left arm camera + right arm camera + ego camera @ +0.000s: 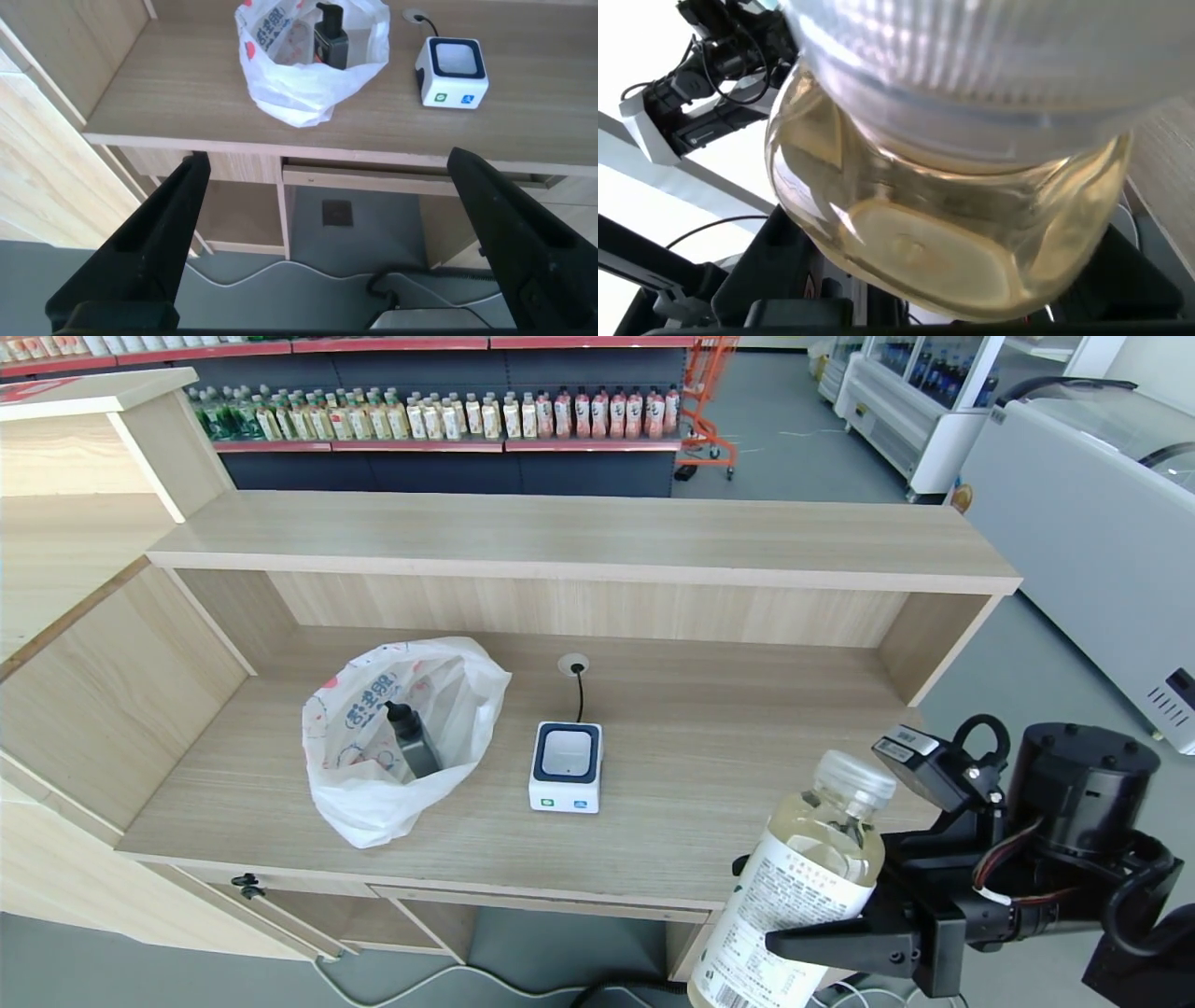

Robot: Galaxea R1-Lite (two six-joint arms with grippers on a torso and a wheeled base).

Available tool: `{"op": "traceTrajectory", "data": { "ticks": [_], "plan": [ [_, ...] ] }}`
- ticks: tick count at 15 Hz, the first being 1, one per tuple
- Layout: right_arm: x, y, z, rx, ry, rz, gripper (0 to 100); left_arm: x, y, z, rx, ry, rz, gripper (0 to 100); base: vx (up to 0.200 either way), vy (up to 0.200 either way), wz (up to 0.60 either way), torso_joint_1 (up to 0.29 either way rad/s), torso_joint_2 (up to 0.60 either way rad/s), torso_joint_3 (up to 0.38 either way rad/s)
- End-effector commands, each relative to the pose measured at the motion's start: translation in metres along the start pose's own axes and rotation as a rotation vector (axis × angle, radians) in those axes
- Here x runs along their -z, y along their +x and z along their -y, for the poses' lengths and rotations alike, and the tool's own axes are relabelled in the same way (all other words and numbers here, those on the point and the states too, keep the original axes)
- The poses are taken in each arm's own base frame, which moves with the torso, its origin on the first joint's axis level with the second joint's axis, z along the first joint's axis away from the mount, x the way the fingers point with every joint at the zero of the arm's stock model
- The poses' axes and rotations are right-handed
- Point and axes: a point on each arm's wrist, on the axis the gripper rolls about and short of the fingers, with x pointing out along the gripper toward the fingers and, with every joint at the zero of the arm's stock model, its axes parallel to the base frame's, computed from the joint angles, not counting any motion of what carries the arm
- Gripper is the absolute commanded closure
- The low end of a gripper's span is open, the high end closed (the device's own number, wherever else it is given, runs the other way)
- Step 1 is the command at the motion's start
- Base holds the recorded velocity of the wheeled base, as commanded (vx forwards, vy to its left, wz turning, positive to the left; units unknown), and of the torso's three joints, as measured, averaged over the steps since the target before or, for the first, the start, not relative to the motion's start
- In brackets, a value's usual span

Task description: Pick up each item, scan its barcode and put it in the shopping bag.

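My right gripper (817, 938) is shut on a clear bottle (803, 887) of pale yellow drink with a white cap and white label. It holds the bottle tilted off the counter's front right corner. In the right wrist view the bottle (952, 215) looms close to the camera. A white shopping bag (373, 747) lies open on the left of the wooden counter (709, 765), with a dark bottle (411, 739) standing inside. The white scanner (566, 766) with a dark-framed window sits mid-counter, right of the bag. My left gripper (327, 271) hangs open, nothing in it, above and in front of the counter edge, facing the bag (308, 56) and scanner (451, 72).
A raised shelf (579, 537) and side walls box in the counter at the back and sides. The scanner's black cable (579, 691) runs to a hole behind it. A drawer (411, 177) sits under the counter edge. Drink shelves and freezers stand farther off.
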Motion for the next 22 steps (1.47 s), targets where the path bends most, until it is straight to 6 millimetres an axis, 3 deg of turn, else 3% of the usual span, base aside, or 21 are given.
{"op": "traceTrajectory", "data": {
  "ticks": [1, 22],
  "plan": [
    [0.002, 0.003, -0.001, -0.012, 0.011, -0.009, 100, 0.000, 0.000, 0.000, 0.000, -0.001, 0.001, 0, 0.000, 0.000, 0.00, 0.000, 0.00, 0.000],
    [0.002, 0.029, -0.006, -0.106, -0.043, -0.040, 100, 0.000, 0.000, 0.000, 0.000, -0.001, 0.001, 0, 0.000, 0.000, 0.00, 0.000, 0.00, 0.000]
  ]
}}
